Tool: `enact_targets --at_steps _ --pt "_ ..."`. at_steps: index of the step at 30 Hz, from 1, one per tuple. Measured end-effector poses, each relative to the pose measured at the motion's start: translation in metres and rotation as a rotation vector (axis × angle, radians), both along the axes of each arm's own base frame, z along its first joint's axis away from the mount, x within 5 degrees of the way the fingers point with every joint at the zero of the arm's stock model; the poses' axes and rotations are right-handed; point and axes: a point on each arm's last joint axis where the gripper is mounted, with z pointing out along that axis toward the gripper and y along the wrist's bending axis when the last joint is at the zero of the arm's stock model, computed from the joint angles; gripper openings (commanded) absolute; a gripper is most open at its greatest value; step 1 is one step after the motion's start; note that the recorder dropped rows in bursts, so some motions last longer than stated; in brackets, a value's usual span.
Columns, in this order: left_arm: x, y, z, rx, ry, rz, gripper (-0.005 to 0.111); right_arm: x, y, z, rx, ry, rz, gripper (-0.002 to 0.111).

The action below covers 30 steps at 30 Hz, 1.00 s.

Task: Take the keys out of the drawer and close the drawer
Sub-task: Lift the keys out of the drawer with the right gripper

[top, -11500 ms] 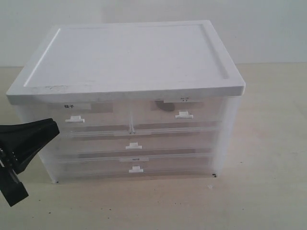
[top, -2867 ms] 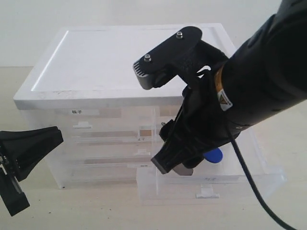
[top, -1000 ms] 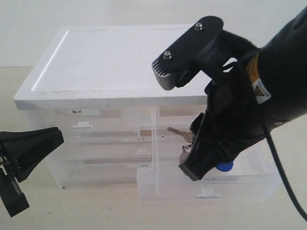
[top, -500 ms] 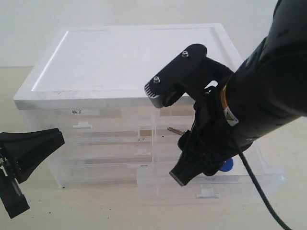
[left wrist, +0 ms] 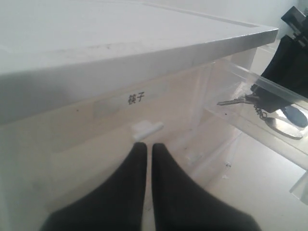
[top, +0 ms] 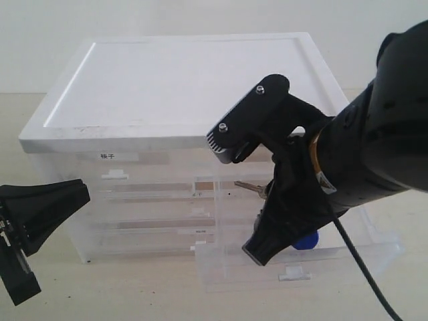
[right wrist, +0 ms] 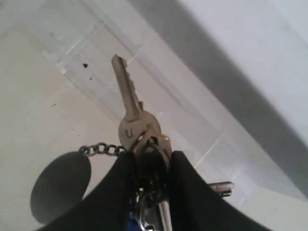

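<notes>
Between the tips of your right claw (right wrist: 150,161), the keys (right wrist: 137,126) sit pinched over the open drawer (top: 361,257); your closed left claw (left wrist: 146,150) faces label (left wrist: 136,98) 筷子.

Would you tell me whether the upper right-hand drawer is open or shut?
Open: the drawer stands pulled well out from the cabinet.

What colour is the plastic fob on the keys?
Blue. The fob shows best in the exterior view.

Likely a robotics lab test bench: a plain white wall (top: 200,17) behind the right gripper (top: 267,241), a pale tabletop (top: 134,287) below it, 1 plastic drawer cabinet (top: 180,80) just beside it.
</notes>
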Motion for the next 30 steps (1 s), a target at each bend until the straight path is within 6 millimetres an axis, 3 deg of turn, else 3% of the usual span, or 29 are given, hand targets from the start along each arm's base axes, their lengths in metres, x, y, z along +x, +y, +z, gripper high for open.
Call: enact_targets --at_steps 5,12,26,30 --pt "0.0 0.0 0.0 0.0 0.0 0.0 0.005 -0.001 -0.002 0.005 -0.002 -0.02 0.039 0.0" --pt "0.0 0.0 0.0 0.0 0.0 0.0 0.005 -0.014 -0.019 0.044 0.159 -0.138 0.072 0.0" --pt "0.0 0.0 0.0 0.0 0.0 0.0 0.005 -0.03 -0.037 0.078 0.276 -0.275 0.187 0.0" --pt "0.0 0.0 0.0 -0.004 -0.004 -0.003 0.005 -0.034 -0.033 0.099 0.369 -0.341 0.27 0.0"
